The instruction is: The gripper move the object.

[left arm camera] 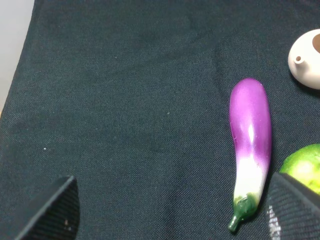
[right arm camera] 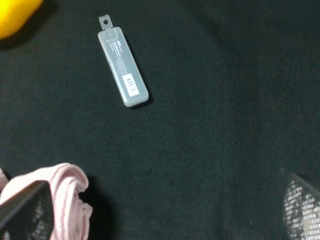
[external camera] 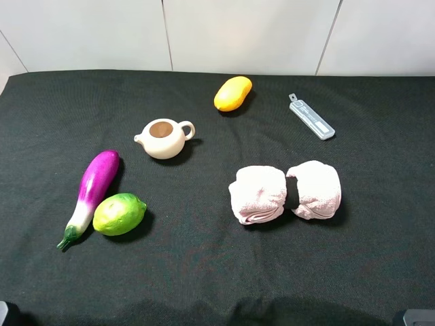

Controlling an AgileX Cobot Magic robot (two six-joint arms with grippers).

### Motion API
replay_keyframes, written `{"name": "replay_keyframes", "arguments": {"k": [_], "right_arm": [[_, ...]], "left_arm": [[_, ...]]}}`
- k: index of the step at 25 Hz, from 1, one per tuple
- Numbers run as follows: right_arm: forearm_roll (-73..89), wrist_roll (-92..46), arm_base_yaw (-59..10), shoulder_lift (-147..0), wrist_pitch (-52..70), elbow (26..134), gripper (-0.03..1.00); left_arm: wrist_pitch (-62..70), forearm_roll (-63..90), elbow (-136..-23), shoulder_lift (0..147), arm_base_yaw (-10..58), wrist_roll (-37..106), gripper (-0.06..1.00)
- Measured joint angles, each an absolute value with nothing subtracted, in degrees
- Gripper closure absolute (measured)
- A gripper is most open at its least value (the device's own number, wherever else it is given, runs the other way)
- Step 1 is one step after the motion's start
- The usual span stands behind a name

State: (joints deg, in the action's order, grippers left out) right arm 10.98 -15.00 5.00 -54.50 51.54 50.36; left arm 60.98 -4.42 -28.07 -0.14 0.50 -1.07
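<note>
Though spread wide and clamped on nothing, hangs high over the near-left of the dark surface [external camera: 204,272]: left end effector [left arm camera: 172,215], with the eggplant [left arm camera: 250,135] just beside one finger and the lime [left arm camera: 305,167] lying against that eggplant. Likewise for the right end effector [right arm camera: 162,212] at the near-right: jaws apart, empty, over bare cloth beside a pink towel roll [right arm camera: 70,185], with a grey plastic case [right arm camera: 122,67] farther out and a mango [right arm camera: 15,17] beyond.

Judged as the opening step, with the right end effector already moving and nothing singled out. Cannot tell from the task wording which object is meant. Next move calls for picking one thing, centring over it, lining up across its narrow width, then lowering.

Plenty of free cloth along the near edge and through the middle, between the teapot [external camera: 163,138] and the roll. Tighter at the eggplant-lime pair. Far edge near behind the mango; worth avoiding for a set-down.
</note>
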Motion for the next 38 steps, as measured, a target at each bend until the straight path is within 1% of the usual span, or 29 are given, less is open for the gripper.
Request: {"name": "replay_keyframes", "arguments": {"k": [6,11,19,24,33,38], "right_arm": [[9.1,-15.4,5.0,-69.8,54.2,60.7,0.27],[8.9,-16.3,5.0,-78.7,54.4,67.8,0.27],[8.0,-18.2,5.0,-92.1,58.1,77.2,0.27],[7.4,-18.9,3.3,-98.3,56.7,78.3,0.27],[7.4,-19.5,-5.0,-105.9,49.4,78.3,0.27],[7.4,-20.1,-7.4,-109.7,49.1,80.3,0.27]], "left_arm": [[61.0,-4.4,-28.1,-0.1,0.5,-1.1,0.15],[61.0,-4.4,-28.0,-0.1,0.5,-1.1,0.15],[61.0,-4.4,-28.0,-0.1,0.5,-1.1,0.15],[61.0,-4.4,-28.0,-0.1,0.5,-1.1,0.15],[61.0,-4.4,-28.0,-0.1,0.5,-1.1,0.15],[61.0,-4.4,-28.0,-0.1,0.5,-1.1,0.15]]}}
